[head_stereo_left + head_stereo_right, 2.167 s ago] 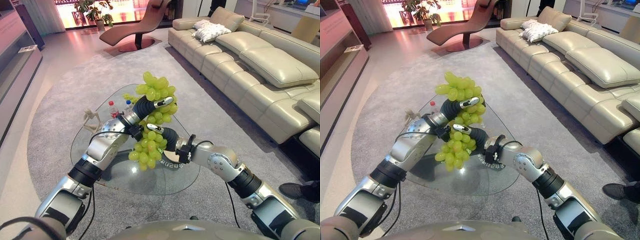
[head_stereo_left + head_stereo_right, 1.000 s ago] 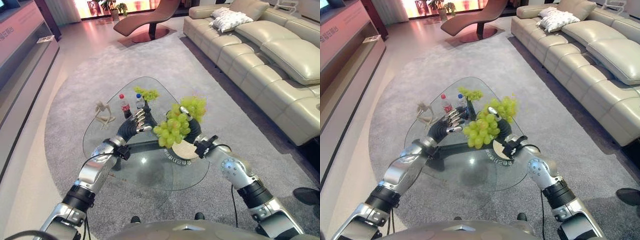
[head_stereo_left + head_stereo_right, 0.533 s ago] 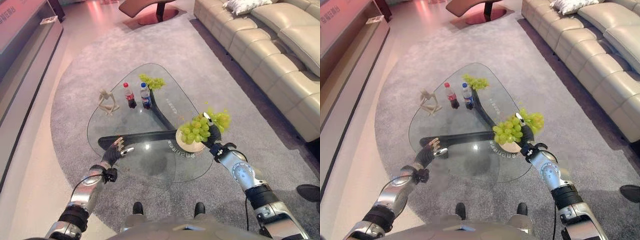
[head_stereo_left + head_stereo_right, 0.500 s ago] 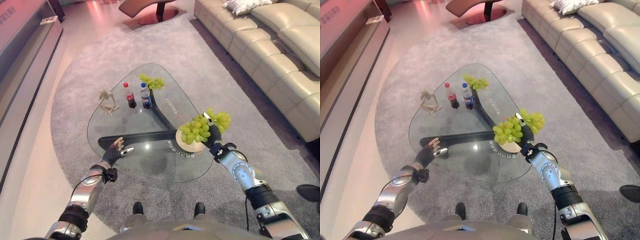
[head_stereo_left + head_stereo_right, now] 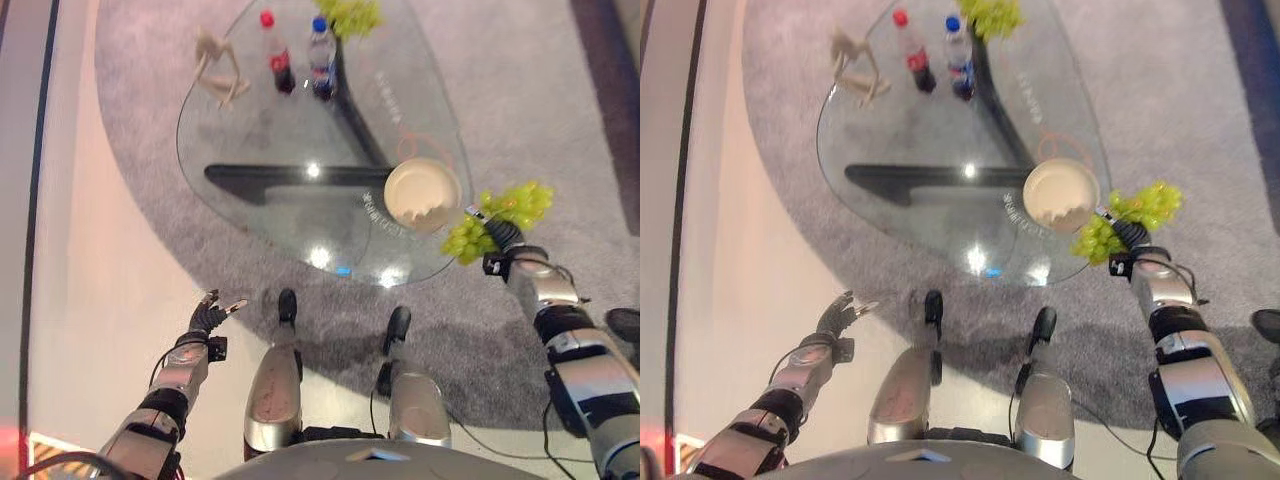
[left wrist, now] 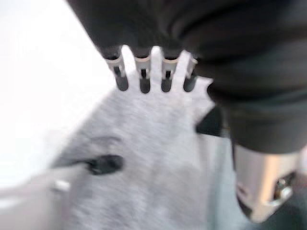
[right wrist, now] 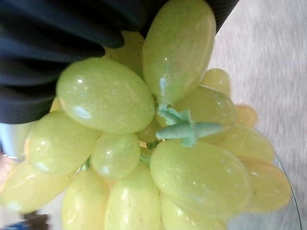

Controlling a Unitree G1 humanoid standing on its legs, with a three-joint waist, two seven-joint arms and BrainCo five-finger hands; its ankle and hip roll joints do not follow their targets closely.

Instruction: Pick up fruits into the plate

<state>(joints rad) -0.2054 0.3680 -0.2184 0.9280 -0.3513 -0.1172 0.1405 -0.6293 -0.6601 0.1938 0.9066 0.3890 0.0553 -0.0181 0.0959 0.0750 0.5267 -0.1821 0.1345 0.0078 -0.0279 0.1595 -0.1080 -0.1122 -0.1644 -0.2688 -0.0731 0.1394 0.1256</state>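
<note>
Our right hand (image 5: 497, 240), fingers curled round the grapes (image 5: 500, 215), holds them just off the table (image 5: 260, 150) edge at the plate's (image 5: 420, 190) four o'clock, likely for lowering in, while our left hand (image 5: 210, 315) hangs open, empty, at seven o'clock.

Glass table (image 5: 250, 150) bears plate (image 5: 420, 190), bottles (image 5: 300, 62), figurine (image 5: 218, 65)

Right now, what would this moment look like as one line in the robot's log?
right hand: holding grapes beside plate, off table edge | left hand: open, idle | plate: bare
</note>
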